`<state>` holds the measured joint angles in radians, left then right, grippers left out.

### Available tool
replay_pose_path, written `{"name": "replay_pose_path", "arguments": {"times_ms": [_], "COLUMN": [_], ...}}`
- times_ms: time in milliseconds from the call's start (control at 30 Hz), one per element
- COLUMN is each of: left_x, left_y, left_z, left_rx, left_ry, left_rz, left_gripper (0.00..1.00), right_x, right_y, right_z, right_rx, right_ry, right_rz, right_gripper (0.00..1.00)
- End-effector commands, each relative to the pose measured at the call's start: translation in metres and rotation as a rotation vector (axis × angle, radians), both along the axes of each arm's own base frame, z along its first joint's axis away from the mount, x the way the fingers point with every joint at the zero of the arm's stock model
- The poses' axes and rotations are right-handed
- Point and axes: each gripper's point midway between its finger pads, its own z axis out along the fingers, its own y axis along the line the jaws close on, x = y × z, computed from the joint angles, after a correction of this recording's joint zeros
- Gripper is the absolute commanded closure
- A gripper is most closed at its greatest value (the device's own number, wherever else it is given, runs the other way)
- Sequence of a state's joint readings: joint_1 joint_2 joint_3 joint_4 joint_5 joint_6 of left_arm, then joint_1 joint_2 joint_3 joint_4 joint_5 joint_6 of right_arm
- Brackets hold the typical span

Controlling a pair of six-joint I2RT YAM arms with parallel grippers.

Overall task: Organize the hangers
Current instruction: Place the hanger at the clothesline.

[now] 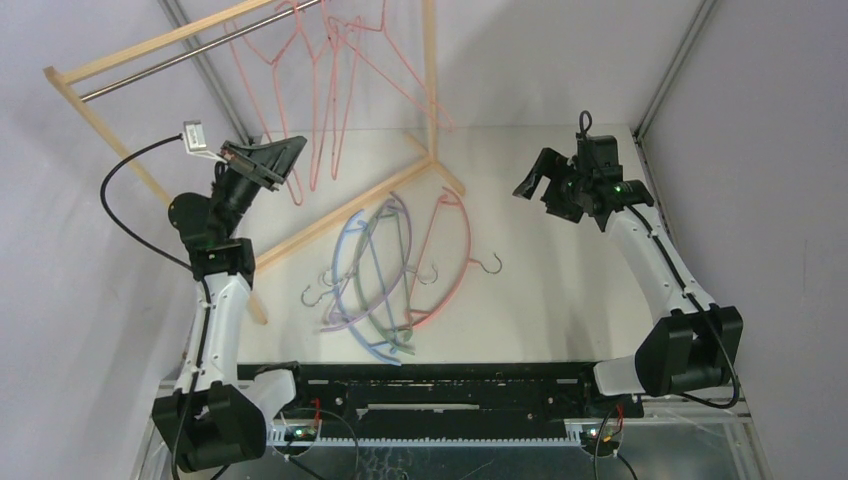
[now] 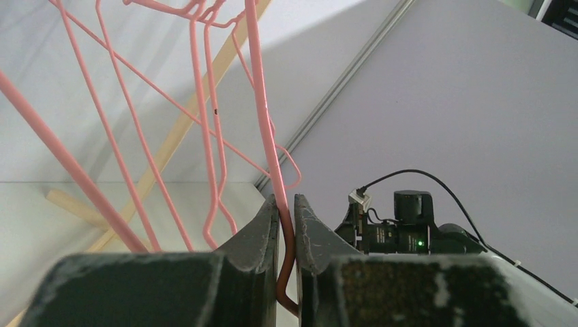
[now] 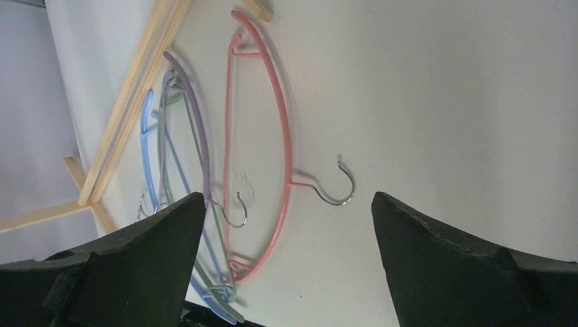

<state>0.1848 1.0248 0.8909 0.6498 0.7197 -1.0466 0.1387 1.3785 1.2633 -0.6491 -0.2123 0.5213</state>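
Several thin pink wire hangers (image 1: 330,90) hang from the rack's metal rod (image 1: 200,50) at the back left. My left gripper (image 1: 288,152) is raised beside them and shut on the lower wire of one pink wire hanger (image 2: 262,102), which runs between its jaws (image 2: 286,208). Thicker hangers lie in an overlapping pile on the table: pink (image 1: 462,250), lilac (image 1: 400,215), green (image 1: 372,290) and blue (image 1: 345,265). My right gripper (image 1: 530,185) is open and empty, held high to the right of the pile. Its wrist view (image 3: 287,196) looks down on the pink hanger (image 3: 283,136) and the lilac one (image 3: 194,102).
The light wooden rack frame (image 1: 150,50) stands at the back left, with its base bars (image 1: 340,215) running across the table beside the pile. Grey walls close in both sides. The metal hooks (image 3: 337,187) of the lying hangers point left or right.
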Motion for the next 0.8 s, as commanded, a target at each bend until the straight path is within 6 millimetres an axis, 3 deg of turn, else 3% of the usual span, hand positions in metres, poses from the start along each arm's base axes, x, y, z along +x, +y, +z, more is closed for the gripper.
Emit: {"name": "replay_pose_path", "arguments": {"times_ms": [0,233,467,600,767], "left_x": [0.001,0.021,0.038,0.044,0.053], "left_y": [0.008,0.022,0.018,0.009,-0.017], "left_z": [0.002,-0.023,-0.033,-0.037,-0.040], "left_rx": [-0.010,-0.059,-0.089,-0.069,0.030], "left_ry": [-0.033,0.047,0.099,0.121,0.174], "left_rz": [0.007,0.025,-0.066,-0.093,-0.133], "left_gripper": [1.00,1.00,1.00,1.00,1.00], "right_x": [0.007,0.005,0.004,0.004,0.004], "right_y": [0.002,0.001,0.000,0.000,-0.001], "right_z": [0.014,0.012,0.010,0.010,0.010], "right_rx": [0.003,-0.005,-0.015,-0.015,-0.015], "right_ry": [-0.049,-0.040,-0.033,-0.030,-0.031], "right_rz": [0.018,0.018,0.017,0.017,0.015], "right_gripper": [0.00,0.00,0.00,0.00,0.00]}}
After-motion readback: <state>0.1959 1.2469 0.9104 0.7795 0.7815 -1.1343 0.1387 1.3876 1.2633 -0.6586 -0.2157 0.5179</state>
